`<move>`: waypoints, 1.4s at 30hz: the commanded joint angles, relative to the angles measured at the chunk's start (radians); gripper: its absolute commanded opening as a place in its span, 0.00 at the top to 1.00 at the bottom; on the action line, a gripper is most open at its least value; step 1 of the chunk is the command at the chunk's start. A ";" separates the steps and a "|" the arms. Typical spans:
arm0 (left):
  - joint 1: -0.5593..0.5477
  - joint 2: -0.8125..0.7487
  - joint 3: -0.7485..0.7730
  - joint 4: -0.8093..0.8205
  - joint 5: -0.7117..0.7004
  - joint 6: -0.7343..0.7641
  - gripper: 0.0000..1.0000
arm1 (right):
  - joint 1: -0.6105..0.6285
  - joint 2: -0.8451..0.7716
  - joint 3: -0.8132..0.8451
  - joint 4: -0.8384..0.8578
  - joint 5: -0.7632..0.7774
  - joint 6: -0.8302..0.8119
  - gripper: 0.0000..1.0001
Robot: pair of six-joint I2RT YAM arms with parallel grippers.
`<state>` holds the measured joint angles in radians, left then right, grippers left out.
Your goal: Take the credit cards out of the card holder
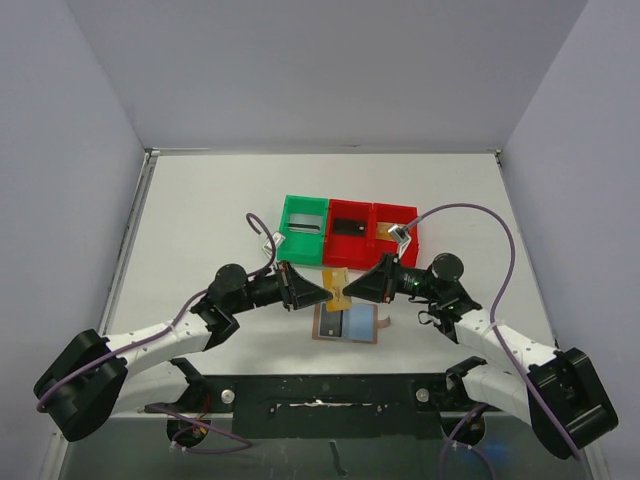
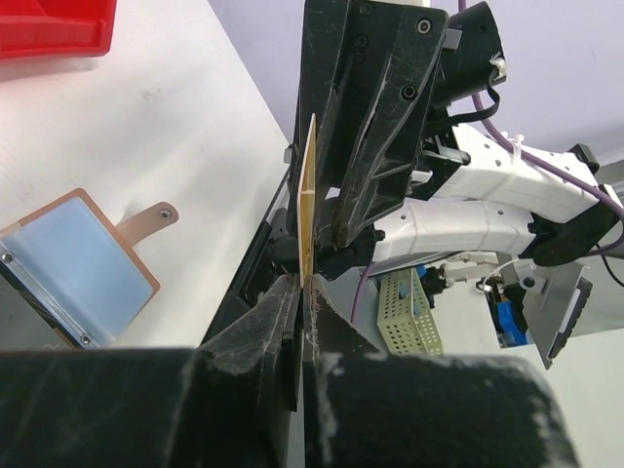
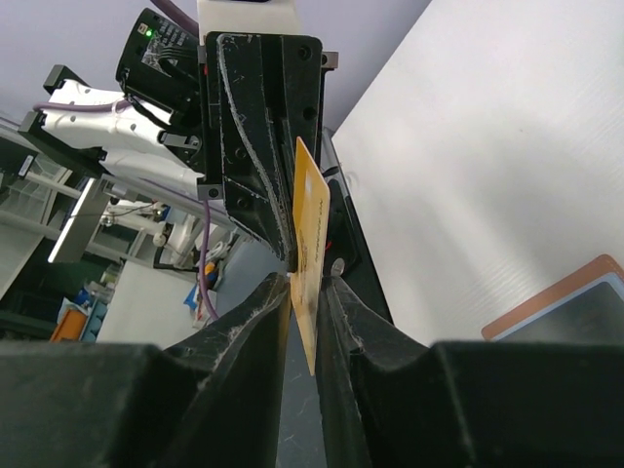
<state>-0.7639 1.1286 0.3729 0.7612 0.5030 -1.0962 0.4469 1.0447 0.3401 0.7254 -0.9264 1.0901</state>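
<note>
Left pincer (image 2: 302, 289) clamps, right pincer (image 3: 308, 285) closes on yellow card (image 3: 312, 210), edge-on, print unreadable

The card holder (image 1: 347, 323) lies opened flat on the tabletop (image 1: 200, 200). It is a brown bifold with its pale blue-grey pockets facing up, its left half looking dark, and its small brown tab (image 1: 385, 320) sticking out on the right side. One yellow-orange credit card (image 1: 338, 285) is up in the air just behind the holder, pinched by the left end effector (image 1: 328, 293). Its other end sits between the fingers of the right end effector (image 1: 348, 290), though a firm clamp there cannot be made out.
</note>
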 commanded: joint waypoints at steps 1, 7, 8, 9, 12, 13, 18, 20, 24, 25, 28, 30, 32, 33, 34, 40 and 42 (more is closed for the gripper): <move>0.000 -0.004 0.023 0.074 0.048 0.003 1.00 | 0.010 0.011 -0.007 0.132 -0.023 0.037 0.79; -0.002 0.004 0.026 0.083 0.057 0.002 1.00 | 0.013 0.024 -0.008 0.172 -0.022 0.052 0.93; -0.002 0.005 0.026 0.083 0.058 0.002 1.00 | 0.014 0.021 -0.008 0.164 -0.018 0.048 0.96; -0.002 0.006 0.027 0.082 0.062 0.002 1.00 | 0.013 0.019 -0.007 0.160 -0.015 0.045 0.99; -0.002 0.007 0.029 0.063 0.061 0.002 1.00 | 0.008 -0.004 -0.004 0.125 0.001 0.021 1.00; -0.002 0.003 0.029 0.054 0.057 0.004 0.96 | 0.003 -0.017 0.001 0.091 0.011 0.003 1.00; 0.000 -0.063 0.035 -0.095 -0.040 0.055 0.62 | -0.064 -0.139 0.067 -0.268 0.120 -0.196 1.00; 0.001 -0.104 0.037 -0.187 -0.105 0.079 0.50 | -0.102 -0.194 0.097 -0.413 0.183 -0.276 1.00; 0.007 -0.181 0.035 -0.322 -0.198 0.111 0.38 | -0.139 -0.288 0.178 -0.714 0.466 -0.461 1.00; 0.008 -0.195 0.034 -0.345 -0.214 0.115 0.37 | -0.140 -0.297 0.204 -0.779 0.558 -0.513 1.00; 0.012 -0.223 0.032 -0.395 -0.248 0.121 0.36 | -0.139 -0.299 0.270 -0.895 0.782 -0.639 1.00; 0.014 -0.229 0.032 -0.413 -0.257 0.125 0.36 | -0.138 -0.280 0.307 -0.921 0.896 -0.748 1.00; 0.015 -0.229 0.035 -0.422 -0.259 0.127 0.36 | -0.137 -0.231 0.339 -0.936 0.975 -0.831 1.00; 0.015 -0.228 0.035 -0.425 -0.259 0.129 0.36 | -0.137 -0.203 0.357 -0.942 0.982 -0.891 1.00; 0.015 -0.224 0.036 -0.429 -0.259 0.131 0.36 | -0.136 -0.172 0.374 -0.945 0.968 -0.959 1.00; 0.020 -0.228 0.041 -0.452 -0.247 0.138 0.36 | -0.079 0.039 0.522 -1.018 0.959 -1.394 1.00; 0.022 -0.237 0.040 -0.471 -0.246 0.140 0.36 | -0.081 0.098 0.557 -1.024 0.957 -1.478 1.00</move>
<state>-0.7506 0.9161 0.3729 0.3023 0.2600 -0.9817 0.3515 1.0630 0.8028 -0.2722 -0.0273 -0.0666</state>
